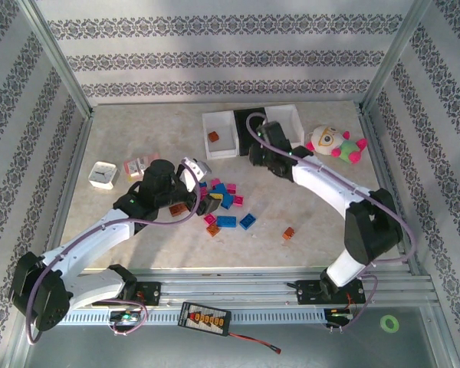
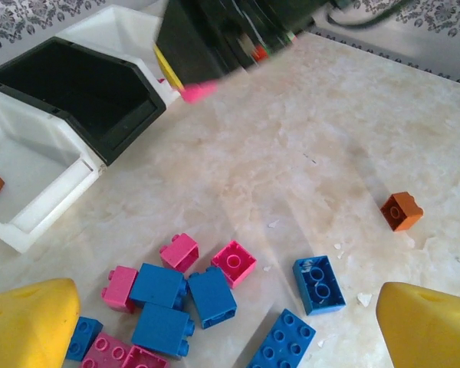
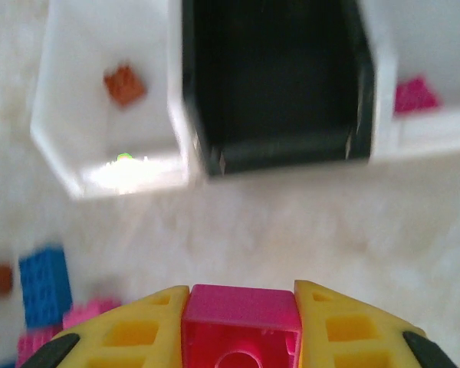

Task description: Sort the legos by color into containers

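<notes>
The right gripper (image 3: pixel 241 310) clenches a small magenta-pink plastic brick (image 3: pixel 241 330) just before the open-topped black rectangular bin (image 3: pixel 280 149). The left gripper (image 2: pixel 226 307) hangs released above loose blue and pink bricks (image 2: pixel 161 285) near that bin

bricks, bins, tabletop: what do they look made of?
Bricks: rigid moulded plastic, semi-gloss; crisp studs, sharp edges, saturated colour. Same for the pink brick in the right tool. White bin and black bin: likely moulded plastic, smooth; even walls, thick rims, soft sheen. Tabletop: marble-look, satin; veined cream pattern, but could be printed laminate or film, can't tell.
</notes>
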Motion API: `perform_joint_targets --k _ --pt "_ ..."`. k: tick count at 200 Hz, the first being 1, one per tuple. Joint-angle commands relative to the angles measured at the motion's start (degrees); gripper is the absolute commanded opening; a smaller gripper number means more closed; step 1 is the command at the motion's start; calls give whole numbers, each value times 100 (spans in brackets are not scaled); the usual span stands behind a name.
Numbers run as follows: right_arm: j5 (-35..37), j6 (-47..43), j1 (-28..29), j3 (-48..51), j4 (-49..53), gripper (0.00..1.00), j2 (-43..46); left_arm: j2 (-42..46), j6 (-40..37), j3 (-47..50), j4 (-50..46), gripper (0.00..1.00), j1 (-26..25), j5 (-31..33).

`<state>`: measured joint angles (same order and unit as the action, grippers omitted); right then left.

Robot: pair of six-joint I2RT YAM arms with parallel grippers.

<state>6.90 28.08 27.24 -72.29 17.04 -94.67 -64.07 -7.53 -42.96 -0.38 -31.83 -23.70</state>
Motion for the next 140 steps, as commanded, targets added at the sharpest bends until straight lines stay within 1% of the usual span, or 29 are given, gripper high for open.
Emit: perform_joint_targets --k 1,25,50,80,98,107,116,127,134,140 --pt "82 -298 -266 -589 -728 23 -627 -33 190 75 637 99 -100 152" --pt "-17 -259 -490 -1218 -954 23 -1364 -45 423 212 885 99 -112 561" --pt "-55 -265 -622 -1744 -1140 23 -2017 -43 744 406 1274 99 -124 830" --pt "-44 -364 -683 -2320 -1126 23 -2657 -142 817 430 1353 99 -143 955" --pt "-97 -358 -725 -2493 -1072 27 -2863 -174 812 413 1322 99 -142 1019" --pt "-139 -371 -742 -2539 -1057 31 -2904 -184 843 394 1262 99 -139 1062" --pt "-190 -382 -747 -2552 -1046 37 -2909 -230 873 328 1134 99 -141 1122" --pt "-206 -437 -751 -2523 -1051 50 -2845 -294 987 231 975 99 -143 1284" --pt "-201 -483 -755 -2475 -1067 56 -2764 -341 1133 165 848 99 -144 1590" --pt "-208 -519 -756 -2422 -1092 60 -2677 -379 1335 78 663 99 -132 2004"
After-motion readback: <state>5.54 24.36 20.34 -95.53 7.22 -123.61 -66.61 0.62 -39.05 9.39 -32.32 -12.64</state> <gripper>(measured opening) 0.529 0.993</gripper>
